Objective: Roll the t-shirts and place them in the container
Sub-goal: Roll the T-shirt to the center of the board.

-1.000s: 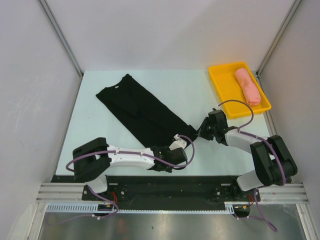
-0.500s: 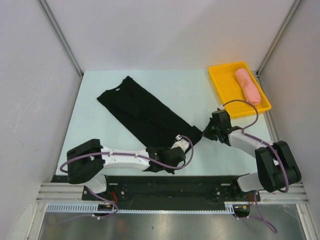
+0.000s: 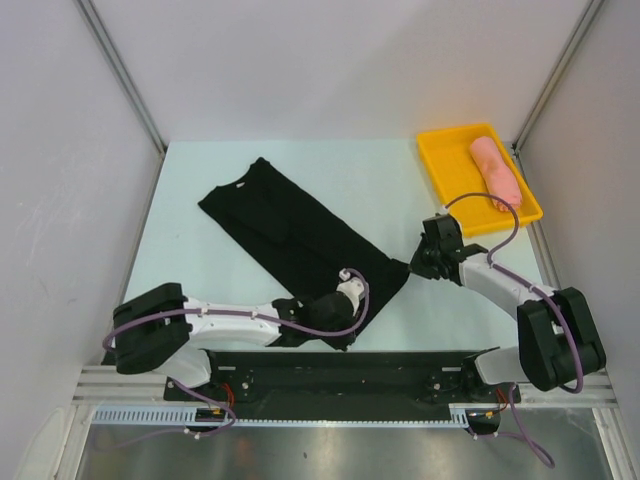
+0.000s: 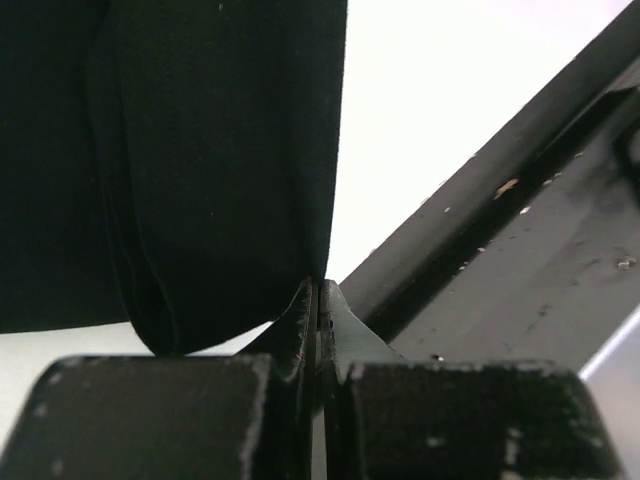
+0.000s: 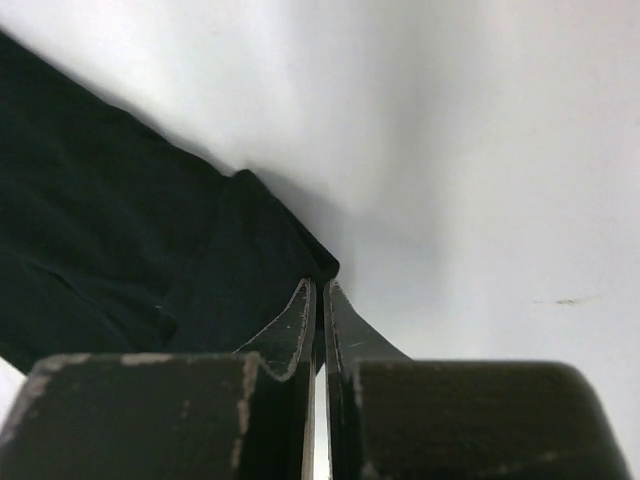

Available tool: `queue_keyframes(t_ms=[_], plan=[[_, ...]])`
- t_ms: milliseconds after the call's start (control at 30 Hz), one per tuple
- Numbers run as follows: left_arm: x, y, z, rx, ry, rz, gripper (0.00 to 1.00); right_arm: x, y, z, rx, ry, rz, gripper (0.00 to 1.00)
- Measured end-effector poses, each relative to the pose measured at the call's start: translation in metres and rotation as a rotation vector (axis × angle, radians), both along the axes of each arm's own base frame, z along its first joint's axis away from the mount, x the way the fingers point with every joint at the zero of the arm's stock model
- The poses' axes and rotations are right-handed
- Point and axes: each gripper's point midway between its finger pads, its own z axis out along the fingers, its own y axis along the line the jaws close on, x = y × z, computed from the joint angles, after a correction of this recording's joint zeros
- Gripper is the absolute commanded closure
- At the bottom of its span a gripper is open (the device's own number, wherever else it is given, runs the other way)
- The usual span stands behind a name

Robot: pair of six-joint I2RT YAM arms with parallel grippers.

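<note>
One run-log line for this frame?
left gripper: shut on black t-shirt hem | right gripper: same | pink roll: in yellow tray

Open table (image 3: 370,170) left of and beyond the tee (image 3: 290,230), bare lane between tee and tray (image 3: 447,165), walls (image 3: 60,200) on three sides, left arm (image 3: 240,320) and right arm (image 3: 500,285) low along the near edge

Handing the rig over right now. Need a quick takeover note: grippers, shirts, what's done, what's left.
Left gripper: shut, pinching the near hem corner of the black tee.
Right gripper: shut on the other hem corner.
The black tee is folded into a long strip, lying flat and diagonal on the table, not rolled yet.
Pink roll: already rolled, lying in the yellow tray.
Left to do: roll the black tee, probably up from the hem.
</note>
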Motion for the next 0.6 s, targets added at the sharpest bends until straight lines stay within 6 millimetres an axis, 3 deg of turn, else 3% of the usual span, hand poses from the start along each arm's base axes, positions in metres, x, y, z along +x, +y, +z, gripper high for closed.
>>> queue_keyframes(t_ms=[333,600], plan=[[0.011,0.012,0.013,-0.176,0.11,0.064,0.99,0.019,0.024,0.012,0.013,-0.01,0.034,0.88],[0.019,0.025,0.007,-0.228,0.184,0.12,0.98,0.026,0.035,0.011,0.021,-0.001,0.04,0.91]])
